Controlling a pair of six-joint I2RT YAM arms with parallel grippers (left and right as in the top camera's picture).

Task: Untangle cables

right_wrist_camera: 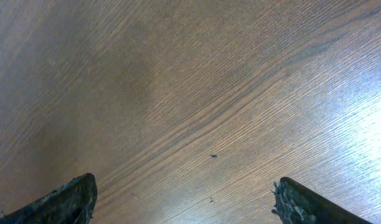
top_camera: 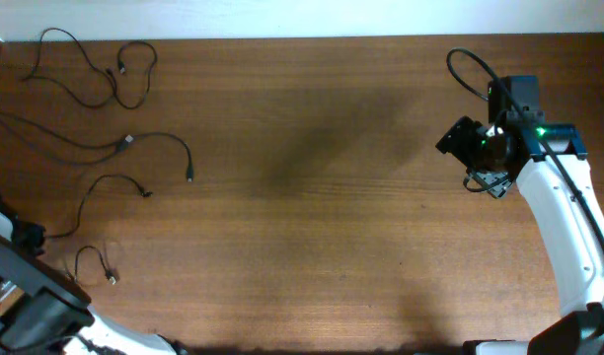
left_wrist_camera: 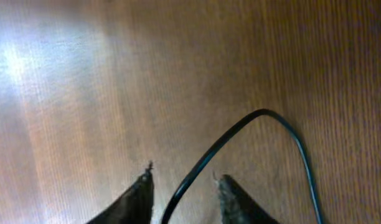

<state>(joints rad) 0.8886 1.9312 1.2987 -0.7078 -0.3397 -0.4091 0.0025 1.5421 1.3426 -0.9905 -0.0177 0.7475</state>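
Several thin black cables lie as separate strands at the table's left: a looped one (top_camera: 95,74) at the back, a long one (top_camera: 134,140) below it, a curved one (top_camera: 105,180) and a short one (top_camera: 93,262) at the front. My left gripper (top_camera: 31,237) is at the left edge, by the curved strand's near end. In the left wrist view the left gripper (left_wrist_camera: 184,182) is open with a cable strand (left_wrist_camera: 240,127) running between the fingertips. My right gripper (top_camera: 462,138) is at the far right; in its wrist view the right gripper (right_wrist_camera: 184,190) is wide open over bare wood.
The wooden table (top_camera: 312,227) spans the view, with a white wall edge along the back. A thick black robot cable (top_camera: 472,67) loops above the right arm (top_camera: 564,217). The left arm fills the front left corner.
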